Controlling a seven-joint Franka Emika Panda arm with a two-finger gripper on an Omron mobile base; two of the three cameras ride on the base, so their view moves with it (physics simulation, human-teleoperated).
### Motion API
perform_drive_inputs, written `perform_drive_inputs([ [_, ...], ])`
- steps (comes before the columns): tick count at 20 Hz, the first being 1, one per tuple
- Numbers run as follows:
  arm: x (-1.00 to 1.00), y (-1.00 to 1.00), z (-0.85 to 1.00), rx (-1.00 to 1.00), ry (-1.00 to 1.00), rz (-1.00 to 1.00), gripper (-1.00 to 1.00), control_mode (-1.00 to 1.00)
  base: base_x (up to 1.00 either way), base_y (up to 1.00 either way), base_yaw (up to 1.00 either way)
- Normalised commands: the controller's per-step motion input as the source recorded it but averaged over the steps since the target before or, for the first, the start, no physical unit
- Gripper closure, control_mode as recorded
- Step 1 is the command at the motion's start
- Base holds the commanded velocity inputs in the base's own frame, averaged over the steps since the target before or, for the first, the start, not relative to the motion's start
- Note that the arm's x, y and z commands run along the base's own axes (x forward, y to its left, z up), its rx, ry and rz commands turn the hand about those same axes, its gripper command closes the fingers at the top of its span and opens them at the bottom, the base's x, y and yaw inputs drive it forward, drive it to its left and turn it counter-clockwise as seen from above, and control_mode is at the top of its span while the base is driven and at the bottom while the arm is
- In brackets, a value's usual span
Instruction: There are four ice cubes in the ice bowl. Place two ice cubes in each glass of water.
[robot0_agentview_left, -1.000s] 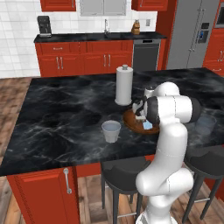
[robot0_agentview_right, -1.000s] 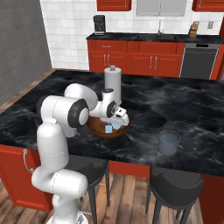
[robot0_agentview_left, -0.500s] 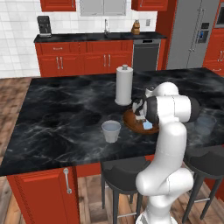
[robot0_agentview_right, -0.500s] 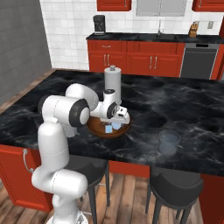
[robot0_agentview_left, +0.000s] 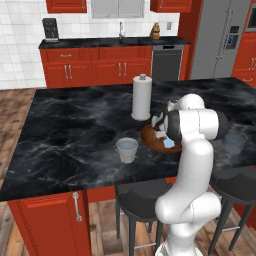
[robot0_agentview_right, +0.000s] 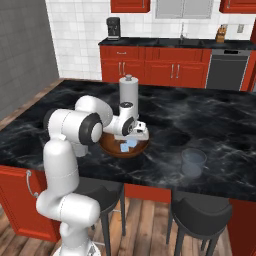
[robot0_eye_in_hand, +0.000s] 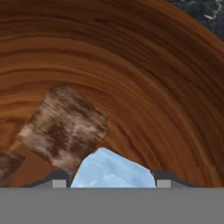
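The reddish-brown ice bowl (robot0_agentview_left: 149, 138) (robot0_agentview_right: 107, 145) (robot0_eye_in_hand: 131, 65) sits on the black island counter beside the paper-towel roll. My gripper (robot0_agentview_right: 136, 135) (robot0_eye_in_hand: 111, 180) reaches down into it. In the hand view a pale blue ice cube (robot0_eye_in_hand: 111, 169) sits right between my fingertips (robot0_eye_in_hand: 59, 179), and I cannot tell whether they press on it. A second, see-through cube (robot0_eye_in_hand: 63, 127) lies just beyond it. More ice cubes (robot0_agentview_left: 169, 144) (robot0_agentview_right: 125, 148) show on the bowl's floor. One glass of water (robot0_agentview_left: 127, 149) stands left of the bowl, another (robot0_agentview_left: 234, 141) (robot0_agentview_right: 193, 162) to its right.
A tall white paper-towel roll (robot0_agentview_left: 142, 97) (robot0_agentview_right: 128, 92) stands just behind the bowl. Black stools (robot0_agentview_left: 142, 192) (robot0_agentview_right: 200, 212) are tucked under the near counter edge. Red cabinets and a dishwasher line the far wall.
The fingers have drawn closer together around the ice cube in the bowl. The arm and the bowl have hardly moved.
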Motion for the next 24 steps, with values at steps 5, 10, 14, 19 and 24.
perform_drive_inputs([
  [5,-0.08,-0.03,0.42,0.0,0.0,0.05,1.0,-1.0,0.0,0.0,0.0],
  [10,-0.12,-0.24,0.74,0.0,0.0,0.0,1.0,-1.0,0.0,0.0,0.0],
  [14,-0.32,-0.27,0.72,0.0,0.02,0.0,1.0,-1.0,0.0,0.0,0.0],
  [19,-0.61,-0.37,0.54,0.0,0.0,-0.02,1.0,-1.0,0.0,0.0,0.0],
  [24,-0.53,-0.63,0.31,0.0,0.02,-0.09,1.0,-1.0,0.0,0.0,0.0],
])
